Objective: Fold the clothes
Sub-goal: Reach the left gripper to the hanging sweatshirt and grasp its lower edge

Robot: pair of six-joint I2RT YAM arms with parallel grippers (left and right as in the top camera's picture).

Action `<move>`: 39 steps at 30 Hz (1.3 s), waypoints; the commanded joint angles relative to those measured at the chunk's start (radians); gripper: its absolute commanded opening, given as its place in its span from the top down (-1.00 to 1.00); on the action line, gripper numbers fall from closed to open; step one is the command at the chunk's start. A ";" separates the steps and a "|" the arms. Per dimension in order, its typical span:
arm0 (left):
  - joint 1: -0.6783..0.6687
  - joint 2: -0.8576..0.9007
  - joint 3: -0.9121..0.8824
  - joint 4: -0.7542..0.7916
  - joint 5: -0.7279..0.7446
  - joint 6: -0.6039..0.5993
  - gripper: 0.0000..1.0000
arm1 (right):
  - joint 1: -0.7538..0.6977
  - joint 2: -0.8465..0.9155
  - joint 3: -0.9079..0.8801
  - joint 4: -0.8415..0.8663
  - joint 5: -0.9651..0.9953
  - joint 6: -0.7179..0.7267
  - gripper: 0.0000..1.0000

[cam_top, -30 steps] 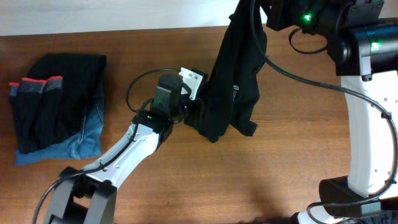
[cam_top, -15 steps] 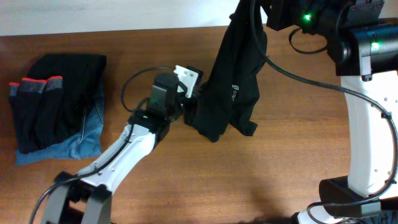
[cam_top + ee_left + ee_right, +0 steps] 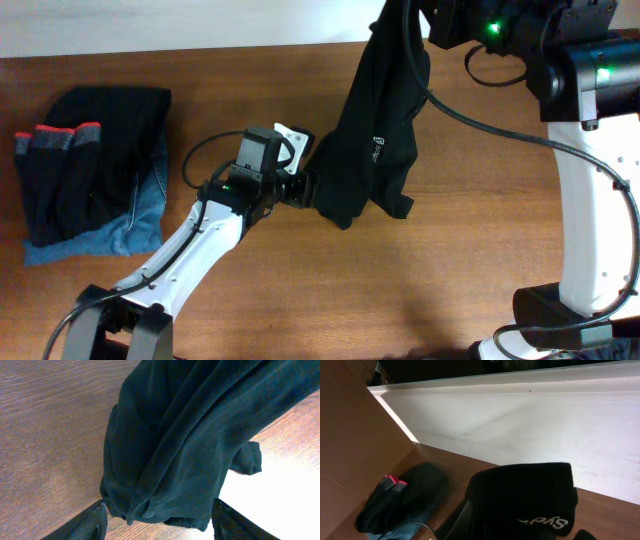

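The black garment (image 3: 375, 130) hangs full length below the right gripper (image 3: 405, 18). Its top end is bunched at that gripper, and its bottom hem hangs in the air directly in front of the left gripper (image 3: 308, 188). The right gripper's jaws are hidden under the cloth, but the suspended load indicates that they are clamped on it. The left gripper is spread wide. In the left wrist view one finger sits on each side of the crumpled hem, and neither is closed on it. The white lettering (image 3: 545, 522) is at the lower edge of the right wrist view. Task status: no fold is present in this garment, and it is neither spread flat nor squared. A grasp on the hem, laying out and folding all remain. A pile of dark clothes (image 3: 90, 170) lies well apart from the left gripper, on the side away from the garment. The pictures show that the pile is folded.
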 commanded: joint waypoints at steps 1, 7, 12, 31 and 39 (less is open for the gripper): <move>0.000 -0.008 0.009 0.006 -0.006 0.002 -0.33 | -0.002 -0.011 0.006 0.010 0.002 -0.001 0.92; 0.000 0.059 0.009 0.051 -0.002 0.002 -0.38 | -0.002 -0.011 0.006 0.010 0.002 -0.001 0.92; -0.001 0.089 0.009 0.127 -0.002 0.002 -0.38 | -0.002 -0.011 0.006 0.010 0.002 -0.001 0.92; -0.016 0.116 0.009 0.159 0.040 0.002 0.38 | -0.002 -0.011 0.006 0.011 0.002 -0.002 0.92; -0.016 0.116 0.009 0.161 0.040 0.002 1.00 | -0.002 -0.011 0.006 0.011 0.002 -0.002 0.92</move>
